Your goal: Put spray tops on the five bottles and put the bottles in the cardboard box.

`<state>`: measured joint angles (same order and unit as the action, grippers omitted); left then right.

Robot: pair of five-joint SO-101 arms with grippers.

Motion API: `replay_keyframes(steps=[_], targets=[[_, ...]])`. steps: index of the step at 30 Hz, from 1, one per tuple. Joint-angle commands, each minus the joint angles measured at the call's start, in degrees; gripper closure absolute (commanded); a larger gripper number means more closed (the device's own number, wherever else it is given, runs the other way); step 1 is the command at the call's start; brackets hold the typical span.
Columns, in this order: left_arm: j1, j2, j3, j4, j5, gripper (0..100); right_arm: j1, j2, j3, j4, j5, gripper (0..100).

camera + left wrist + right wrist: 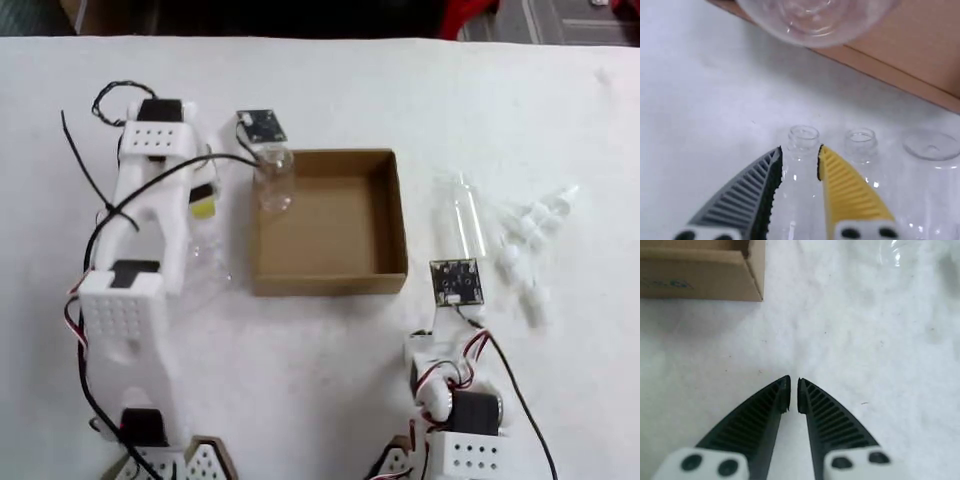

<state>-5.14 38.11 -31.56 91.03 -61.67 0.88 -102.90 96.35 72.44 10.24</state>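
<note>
- Where the left arm stretches along the left side of the table, the left gripper [800,150] is partly open at the neck of an upright clear bottle [803,137]. The grey finger is on one side of the neck and the yellow finger on the other, and the open mouth shows just past the fingertips.
- That bottle stands on the white table [330,380] just left of the cardboard box [325,268], near the box's near-left corner.
- A second bottle [860,142] stands just beside the first one, also upright and uncapped, and it clears the yellow finger.
- A third bottle [931,146] stands next in the row, and the end facing the camera looks like a closed disc.
- A fourth bottle [273,178] sits at the box's far-left corner and overlaps the left wall. Its base faces the left wrist camera. I cannot tell whether it lies inside the box or rests on the wall.
- The right gripper [793,390] has its two black fingers drawn almost together with nothing between them. It hangs over bare table, to the near right of the box's near-right corner.
- A fifth bottle [465,215] lies on its side to the right of the box, far from the right gripper and apart from it.
- The spray tops [530,240] lie in a loose heap just right of that lying bottle, well apart from both grippers.
</note>
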Motion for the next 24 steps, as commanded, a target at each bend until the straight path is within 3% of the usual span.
replay_keyframes(steps=[1, 18, 24], targets=[[0.0, 0.2, -4.5, 2.3, -0.5, 88, 0.5, -0.3, 0.5, 0.3, -0.3, 98.2], [0.0, 4.2, -4.7, 0.6, -3.7, 88, 0.5, -0.3, 0.5, 0.3, -0.3, 98.2], [-0.1, 4.2, -4.4, 0.6, -3.7, 82, 0.5, -0.3, 0.5, 0.3, -0.3, 98.2]])
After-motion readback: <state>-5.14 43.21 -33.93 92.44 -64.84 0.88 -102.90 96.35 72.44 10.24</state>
